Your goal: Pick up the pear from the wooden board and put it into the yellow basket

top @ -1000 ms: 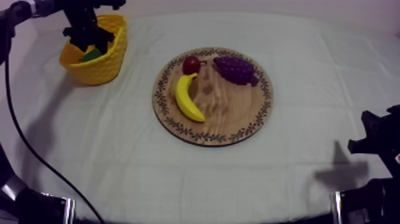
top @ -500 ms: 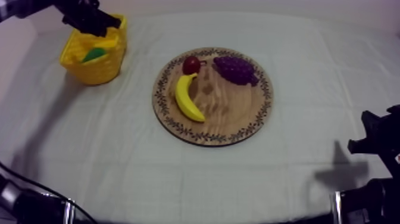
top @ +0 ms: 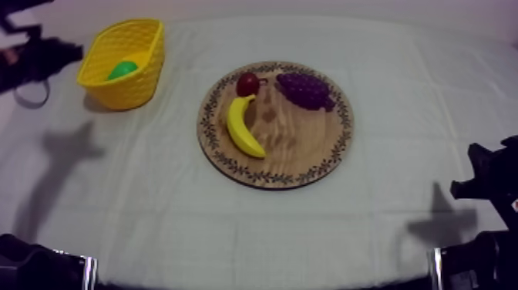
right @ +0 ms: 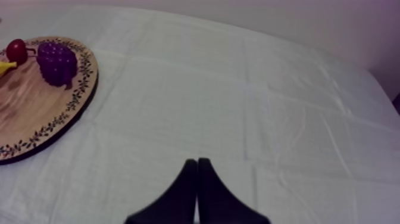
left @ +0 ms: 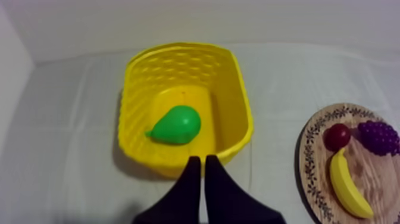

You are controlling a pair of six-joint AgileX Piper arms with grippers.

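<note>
Right tool [right: 196, 162] pinched empty over open bench [top: 154, 216] cloth at near-right edge; wooden board [top: 301, 143] mid-bench, cloth free all round; left tool [left: 199, 161] closed on nothing, just short of yellow basket [left: 229, 101] rim; pear [left: 177, 125] inside it, far-left corner.

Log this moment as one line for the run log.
pear: in yellow basket | left gripper: shut, empty, beside basket | right gripper: shut, empty, over cloth | wooden board: banana, grapes, small red fruit
</note>
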